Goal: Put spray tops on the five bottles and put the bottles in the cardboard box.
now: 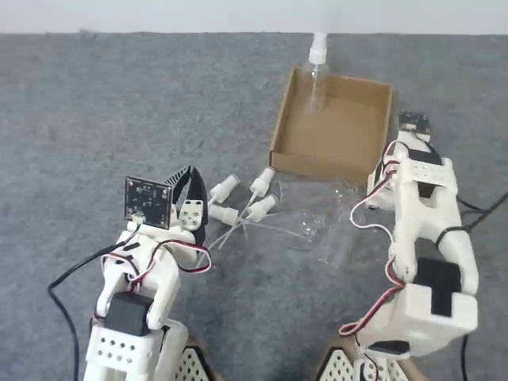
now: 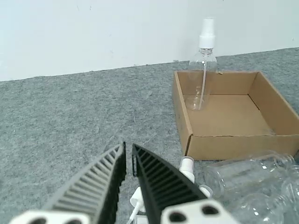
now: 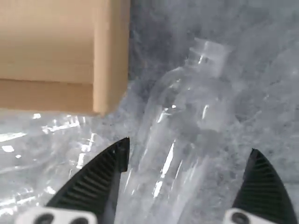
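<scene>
Bottle (image 3: 187,107), clear and without top, lies on the tabletop (image 1: 95,111) between the wide-apart jaws of the right end effector (image 3: 189,147), just beside the cardboard box (image 1: 317,165). The left end effector (image 2: 129,151), jaws nearly together and empty, is near the loose spray tops (image 1: 238,198), left of centre. A capped bottle (image 1: 317,75) stands in the box.

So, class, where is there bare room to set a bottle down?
Bare: the grey mat left of the cardboard box, and inside it, beside the capped bottle. Crowded: in front of the box, with spray tops and clear bottles.
</scene>
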